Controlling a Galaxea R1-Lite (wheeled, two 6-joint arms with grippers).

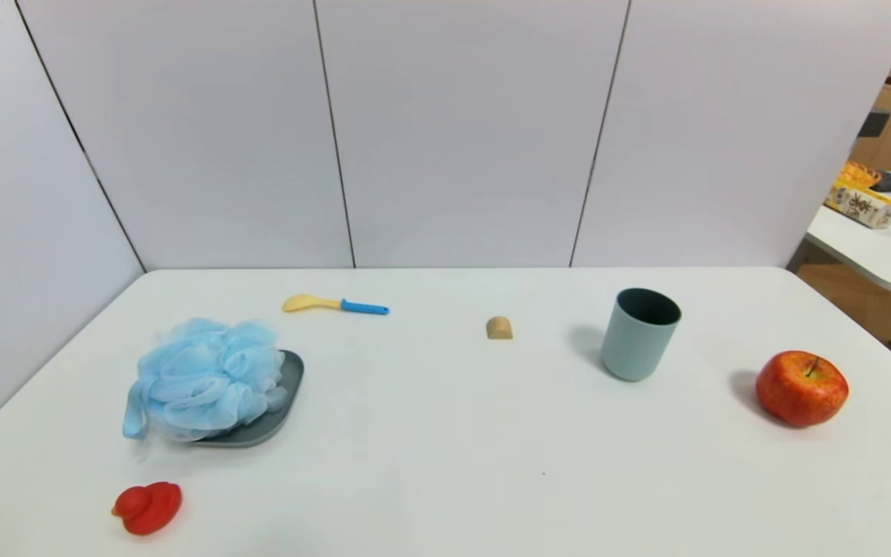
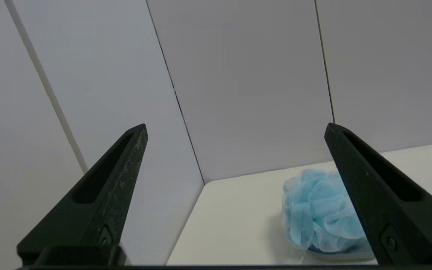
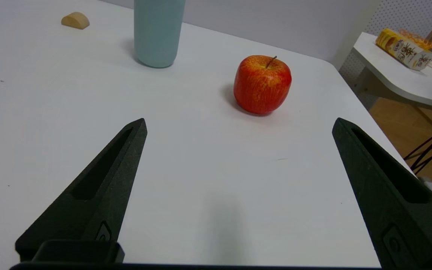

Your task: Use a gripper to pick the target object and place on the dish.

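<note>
The target object, a fluffy light-blue mesh pouf [image 1: 202, 379], rests on the grey dish [image 1: 287, 391] at the table's left; its ribbon loop hangs over the dish's near-left side. Neither arm shows in the head view. In the left wrist view my left gripper [image 2: 236, 127] is open and empty, drawn back from the pouf [image 2: 317, 210], which sits apart beyond one finger. My right gripper [image 3: 238, 122] is open too, hovering empty over bare table short of the apple [image 3: 262, 84].
A red toy duck [image 1: 147, 507] lies near the front left. A yellow spoon with blue handle [image 1: 335, 305], a small wooden block [image 1: 499, 328], a grey-blue cup [image 1: 639, 333] and the apple [image 1: 801, 387] spread across the table. Wall panels close the back and left.
</note>
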